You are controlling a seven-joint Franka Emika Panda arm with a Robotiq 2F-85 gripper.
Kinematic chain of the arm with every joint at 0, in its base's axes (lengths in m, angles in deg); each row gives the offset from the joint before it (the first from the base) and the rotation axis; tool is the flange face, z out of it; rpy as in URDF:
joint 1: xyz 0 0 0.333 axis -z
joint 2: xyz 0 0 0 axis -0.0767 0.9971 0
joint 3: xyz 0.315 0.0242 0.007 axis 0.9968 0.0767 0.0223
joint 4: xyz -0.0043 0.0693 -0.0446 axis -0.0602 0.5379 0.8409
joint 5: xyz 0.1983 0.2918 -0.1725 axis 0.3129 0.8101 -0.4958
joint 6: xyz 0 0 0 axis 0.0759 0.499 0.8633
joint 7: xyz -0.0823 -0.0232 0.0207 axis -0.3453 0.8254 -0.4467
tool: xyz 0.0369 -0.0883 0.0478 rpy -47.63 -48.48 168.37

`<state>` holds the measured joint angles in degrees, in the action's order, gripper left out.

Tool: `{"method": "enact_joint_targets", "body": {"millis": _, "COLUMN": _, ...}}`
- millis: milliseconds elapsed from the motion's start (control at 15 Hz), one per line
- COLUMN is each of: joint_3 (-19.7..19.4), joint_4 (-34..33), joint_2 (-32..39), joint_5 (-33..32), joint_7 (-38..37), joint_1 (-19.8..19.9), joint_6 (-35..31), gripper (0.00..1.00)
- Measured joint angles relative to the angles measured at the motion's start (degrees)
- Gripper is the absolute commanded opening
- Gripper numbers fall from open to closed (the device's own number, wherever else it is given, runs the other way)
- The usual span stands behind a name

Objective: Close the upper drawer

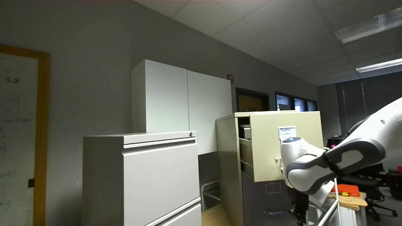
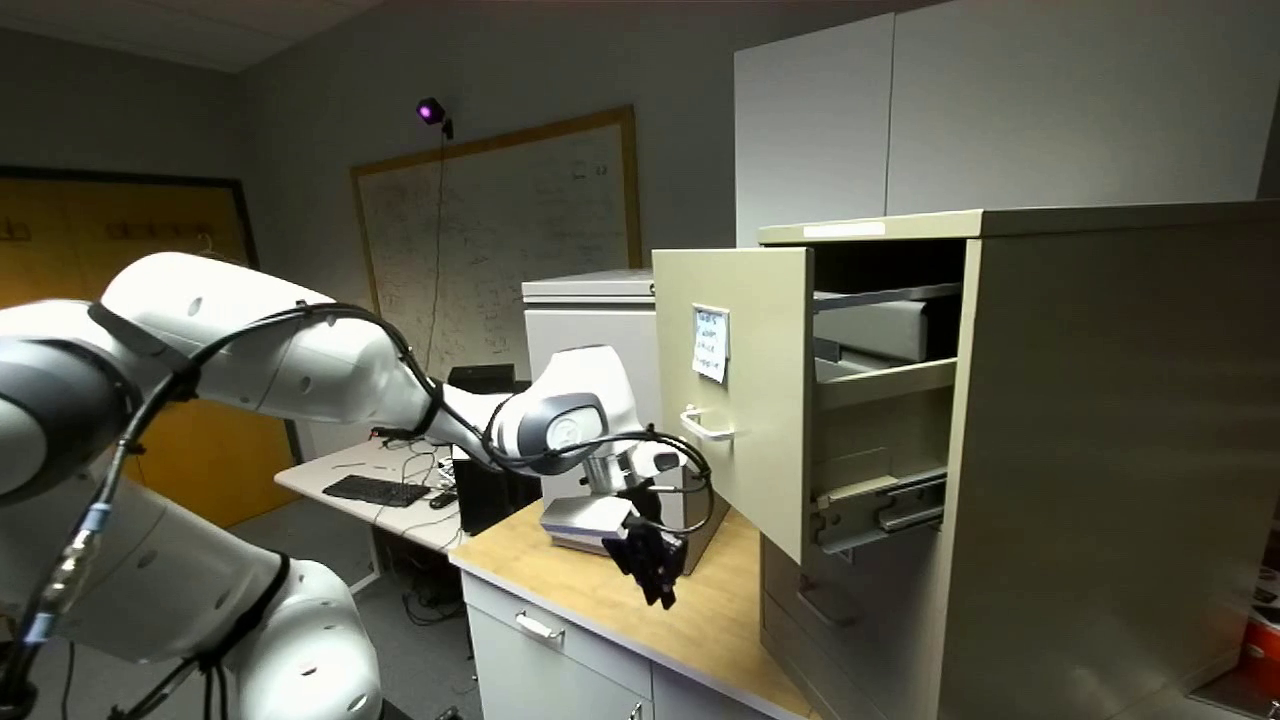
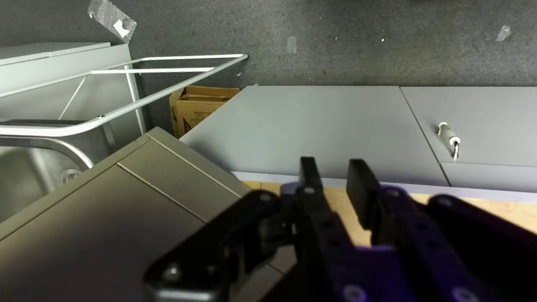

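Note:
The upper drawer of the cream-beige filing cabinet is pulled out, with its side and contents showing in both exterior views. Its front, also seen in an exterior view, carries a pale label and a white handle. My gripper points down in front of the drawer and lower than its handle, apart from it. It shows in an exterior view too, partly dark. In the wrist view the fingers stand apart with nothing between them. The beige cabinet's lower part lies to their left.
The light-grey cabinet stands beside the beige one, on the wood-topped counter. White wall cabinets hang behind. A white metal rail and a sink lie beyond the beige cabinet in the wrist view.

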<state>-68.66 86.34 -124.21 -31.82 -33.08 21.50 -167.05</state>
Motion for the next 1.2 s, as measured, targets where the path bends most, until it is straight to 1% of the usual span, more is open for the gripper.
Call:
{"method": "enact_joint_targets", "body": {"millis": 267, "joint_3": 2.45, "joint_4": 0.84, "joint_2": -4.98, "joint_5": -0.32, "joint_7": -0.18, "joint_1": -0.08, "joint_6": -0.95, "gripper": 0.0}}
{"method": "enact_joint_targets", "body": {"millis": 600, "joint_3": 7.42, "joint_4": 2.06, "joint_2": -11.85, "joint_5": -2.21, "joint_7": -2.01, "joint_1": -0.47, "joint_6": -4.06, "gripper": 0.0}}
{"method": "enact_joint_targets", "body": {"millis": 867, "joint_3": 11.15, "joint_4": 2.66, "joint_2": -15.77, "joint_5": -3.83, "joint_7": -3.25, "joint_1": -1.17, "joint_6": -6.26, "gripper": 0.0}}
{"method": "enact_joint_targets", "body": {"millis": 1067, "joint_3": 13.27, "joint_4": 3.46, "joint_2": -17.29, "joint_5": -7.19, "joint_7": -4.17, "joint_1": -1.08, "joint_6": -10.49, "gripper": 0.0}}
{"method": "enact_joint_targets", "body": {"millis": 1200, "joint_3": 14.66, "joint_4": 4.03, "joint_2": -17.65, "joint_5": -11.73, "joint_7": -5.96, "joint_1": 0.03, "joint_6": -15.55, "gripper": 0.0}}
